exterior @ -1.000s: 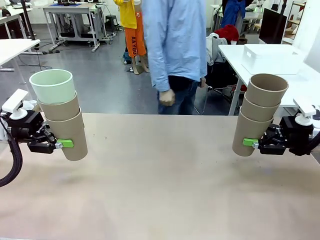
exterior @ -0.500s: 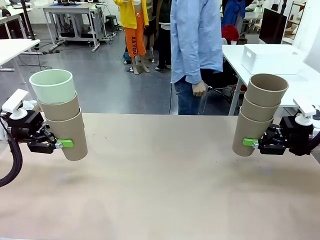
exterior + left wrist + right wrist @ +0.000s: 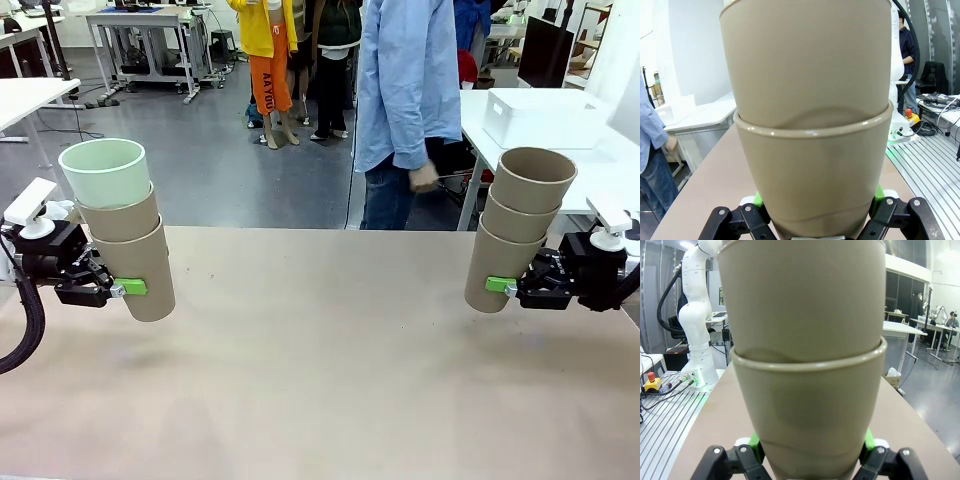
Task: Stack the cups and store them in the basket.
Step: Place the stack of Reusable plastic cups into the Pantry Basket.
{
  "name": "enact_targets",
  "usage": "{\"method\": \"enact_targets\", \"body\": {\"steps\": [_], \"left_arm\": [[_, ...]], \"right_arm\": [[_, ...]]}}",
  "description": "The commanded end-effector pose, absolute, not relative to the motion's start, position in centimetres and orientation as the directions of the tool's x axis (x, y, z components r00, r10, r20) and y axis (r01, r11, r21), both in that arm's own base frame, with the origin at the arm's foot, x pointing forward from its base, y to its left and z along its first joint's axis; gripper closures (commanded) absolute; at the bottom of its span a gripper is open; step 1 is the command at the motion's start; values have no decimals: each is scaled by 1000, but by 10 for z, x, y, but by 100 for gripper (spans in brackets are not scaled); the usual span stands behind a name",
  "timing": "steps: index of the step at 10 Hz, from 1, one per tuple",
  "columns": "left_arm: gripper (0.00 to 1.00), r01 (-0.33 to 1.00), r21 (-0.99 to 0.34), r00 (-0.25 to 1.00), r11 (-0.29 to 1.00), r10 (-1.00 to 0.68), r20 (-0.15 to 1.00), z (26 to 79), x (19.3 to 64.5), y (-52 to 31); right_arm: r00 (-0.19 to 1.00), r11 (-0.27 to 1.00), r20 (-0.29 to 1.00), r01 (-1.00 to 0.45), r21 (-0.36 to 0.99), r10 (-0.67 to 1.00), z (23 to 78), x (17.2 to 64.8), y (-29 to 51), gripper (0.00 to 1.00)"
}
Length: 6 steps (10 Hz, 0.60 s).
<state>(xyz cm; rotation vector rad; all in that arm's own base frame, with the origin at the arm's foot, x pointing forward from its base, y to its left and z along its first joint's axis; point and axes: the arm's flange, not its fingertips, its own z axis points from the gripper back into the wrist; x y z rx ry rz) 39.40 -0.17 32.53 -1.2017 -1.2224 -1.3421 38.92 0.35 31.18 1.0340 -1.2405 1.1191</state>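
Left of frame: clamped with the left claw [image 3: 135, 287] low on three nested cups [image 3: 125, 225], mint one topmost, lifted clear of the tabletop [image 3: 320, 340]. Right of frame: pinching with the right claw [image 3: 495, 285] an all-tan stack [image 3: 520, 230], tilted, likely staged for merging.

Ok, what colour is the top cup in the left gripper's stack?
The top cup is pale mint green; the front view shows it best.

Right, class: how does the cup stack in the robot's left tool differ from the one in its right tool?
The left stack of matte cups is topped by a pale mint green cup; the right stack is all tan-brown. The left stack leans left, the right stack right. Both are three cups, gripped at the bottom.
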Motion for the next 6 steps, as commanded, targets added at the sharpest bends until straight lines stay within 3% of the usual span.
{"method": "enact_targets", "body": {"steps": [1, 6], "left_arm": [[15, 991, 104, -106, -79, -13, 994, 329, 393, -3], [15, 991, 104, -106, -79, -13, 994, 329, 393, -3]], "right_arm": [[-21, 177, 998, -984, -32, 59, 314, 390, 4, 15], [-21, 177, 998, -984, -32, 59, 314, 390, 4, 15]]}}
